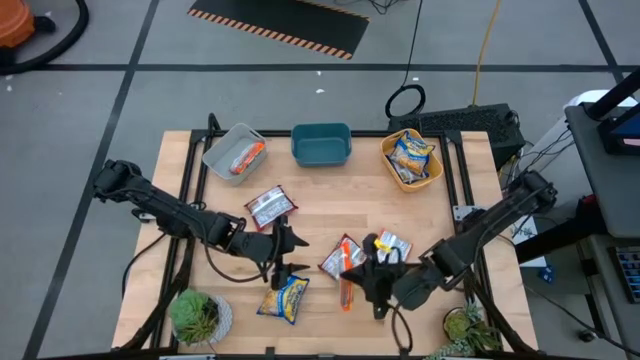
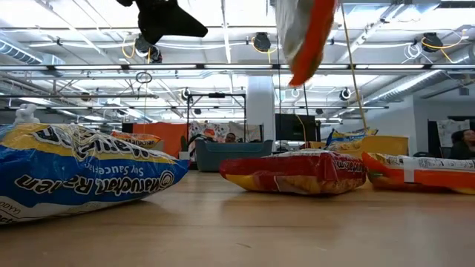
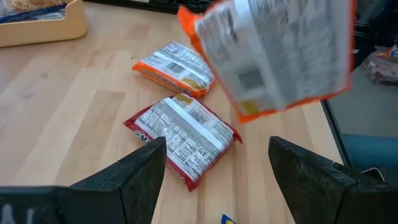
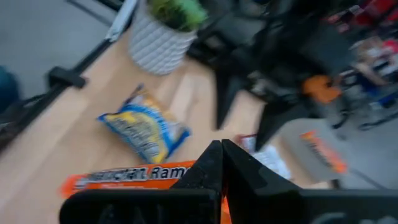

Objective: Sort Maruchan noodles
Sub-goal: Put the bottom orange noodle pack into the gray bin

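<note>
High view: both arms reach over the near half of a wooden table (image 1: pixel 330 225). The right gripper (image 1: pixel 352 279) is clamped on an orange packet (image 1: pixel 346 280), which hangs on edge above the tabletop; the low view shows it dangling clear of the wood (image 2: pixel 306 37). The left gripper (image 1: pixel 285 252) waits just beside it, fingers (image 3: pixel 134 174) spread wide and holding nothing.

Loose packets lie around the grippers. A yellow-and-blue packet (image 1: pixel 284 299) sits near the front edge, in front of the left gripper. A red-and-silver packet (image 1: pixel 270 208) lies behind that gripper, toward the tubs. Another red-and-silver packet (image 1: pixel 335 262) lies flat between the two grippers, well below the lifted one, and a further orange packet (image 1: pixel 391 245) rests just beyond the right gripper.

Three tubs line the far edge. The grey tub (image 1: pixel 228 146) at the left holds one orange packet (image 1: pixel 246 157). The teal tub (image 1: pixel 321 144) stands in the middle. The yellow tub (image 1: pixel 411 178) at the right holds yellow-and-blue packets (image 1: pixel 412 155), how many cannot be told. Two potted plants (image 1: pixel 198 316) stand at the front corners.
</note>
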Controlling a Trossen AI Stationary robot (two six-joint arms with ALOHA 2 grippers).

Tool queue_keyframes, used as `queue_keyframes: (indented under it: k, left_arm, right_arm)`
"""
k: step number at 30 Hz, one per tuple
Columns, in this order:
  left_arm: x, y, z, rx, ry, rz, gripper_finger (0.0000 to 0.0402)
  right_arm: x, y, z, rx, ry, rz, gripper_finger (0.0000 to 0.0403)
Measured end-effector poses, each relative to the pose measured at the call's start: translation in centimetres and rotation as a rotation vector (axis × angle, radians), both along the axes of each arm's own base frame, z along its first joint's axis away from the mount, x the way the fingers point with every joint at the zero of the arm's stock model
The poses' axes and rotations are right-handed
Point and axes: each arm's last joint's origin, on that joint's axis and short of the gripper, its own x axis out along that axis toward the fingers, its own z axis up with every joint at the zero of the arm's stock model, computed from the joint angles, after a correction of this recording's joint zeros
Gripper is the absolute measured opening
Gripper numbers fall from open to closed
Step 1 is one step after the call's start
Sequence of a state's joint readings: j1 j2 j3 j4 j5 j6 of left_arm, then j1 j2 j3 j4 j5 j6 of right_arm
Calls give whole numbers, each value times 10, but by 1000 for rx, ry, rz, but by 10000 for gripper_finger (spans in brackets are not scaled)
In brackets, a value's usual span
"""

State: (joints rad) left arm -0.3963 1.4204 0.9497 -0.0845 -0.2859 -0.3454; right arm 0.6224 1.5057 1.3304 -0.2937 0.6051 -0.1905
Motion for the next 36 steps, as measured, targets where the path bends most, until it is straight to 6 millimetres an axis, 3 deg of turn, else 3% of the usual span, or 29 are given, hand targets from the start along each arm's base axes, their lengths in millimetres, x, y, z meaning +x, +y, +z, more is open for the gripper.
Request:
queue_keyframes:
  k: [10, 14, 20, 26, 36]
  left_arm:
    - [5, 4, -4, 16, -2, 55, 285]
    - [17, 14, -20, -20, 47, 109, 285]
    - [40, 23, -49, -111, 115, -6, 285]
    - [65, 23, -64, -206, -14, -109, 285]
    - [89, 27, -69, -410, -251, -259, 285]
  right_arm:
    - [-1, -8, 11, -63, -56, -33, 0]
    - [-1, -10, 12, -84, -76, -97, 0]
    - [-2, -10, 12, -106, -85, -117, 0]
    - [-8, -4, 14, -151, -111, -164, 0]
    - [-44, 12, 40, -99, -186, -63, 0]
